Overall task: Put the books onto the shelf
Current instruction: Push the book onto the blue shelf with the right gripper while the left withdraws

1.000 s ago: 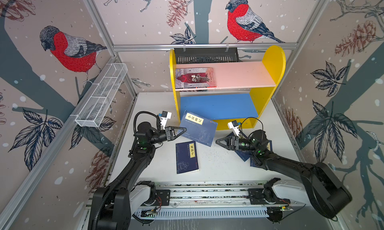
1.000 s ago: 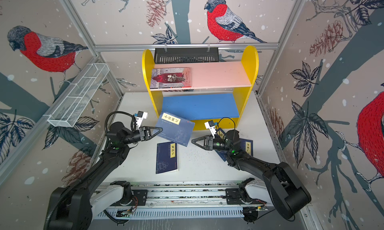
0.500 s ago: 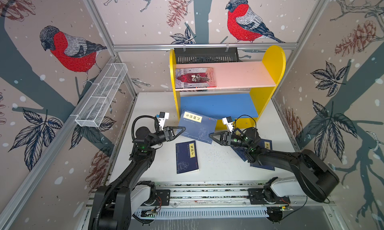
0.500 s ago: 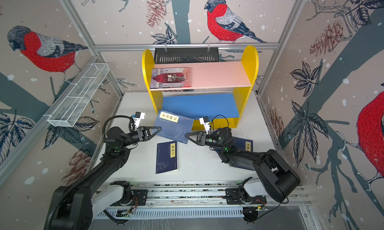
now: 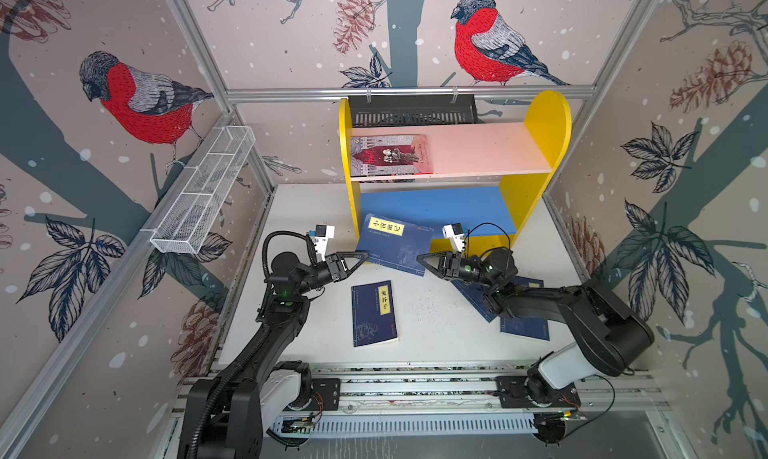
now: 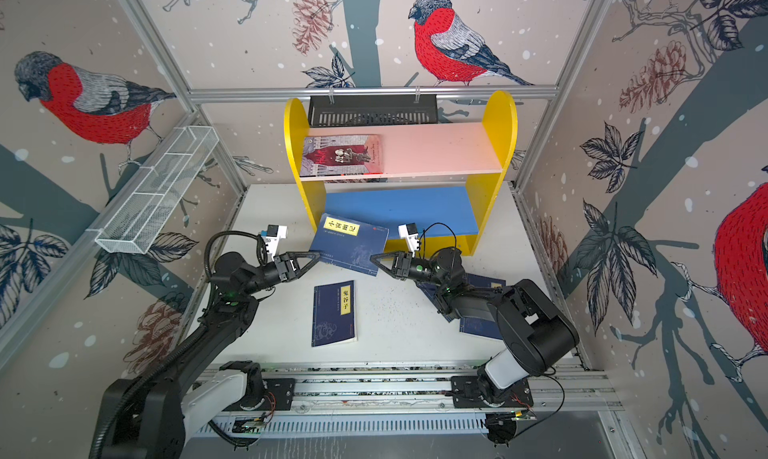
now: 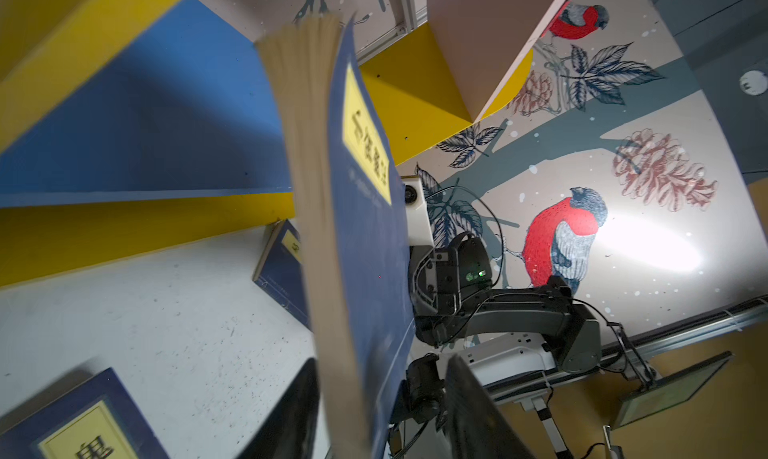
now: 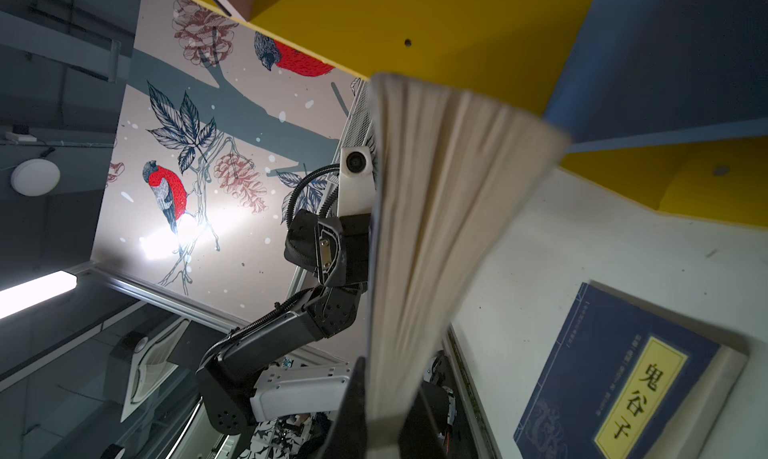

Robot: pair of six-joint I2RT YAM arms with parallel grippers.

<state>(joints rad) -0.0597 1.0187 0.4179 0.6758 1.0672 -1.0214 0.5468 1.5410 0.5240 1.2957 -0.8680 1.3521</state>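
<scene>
A navy book with a yellow label (image 5: 395, 243) (image 6: 349, 239) hangs tilted just in front of the shelf's blue lower board (image 5: 436, 207). My right gripper (image 5: 419, 258) (image 8: 388, 378) is shut on its right edge, the pages (image 8: 436, 212) fanning out above the fingers. My left gripper (image 5: 365, 255) (image 7: 382, 374) stands open around the book's left edge, with a gap between one finger and the cover (image 7: 370, 245). A second navy book (image 5: 374, 313) lies flat mid-table. Two more (image 5: 523, 326) lie under the right arm. A red and grey book (image 5: 390, 155) lies on the pink upper board.
The shelf's yellow side panels (image 5: 548, 120) stand at the back of the table. A black slotted tray (image 5: 411, 110) hangs behind the shelf. On the left wall hangs a white wire basket (image 5: 203, 191). The arms' rail (image 5: 415, 390) runs along the front edge.
My right gripper moved left to the raised book and shut on its right edge. My left gripper, shut on the book before, has opened its jaws.
</scene>
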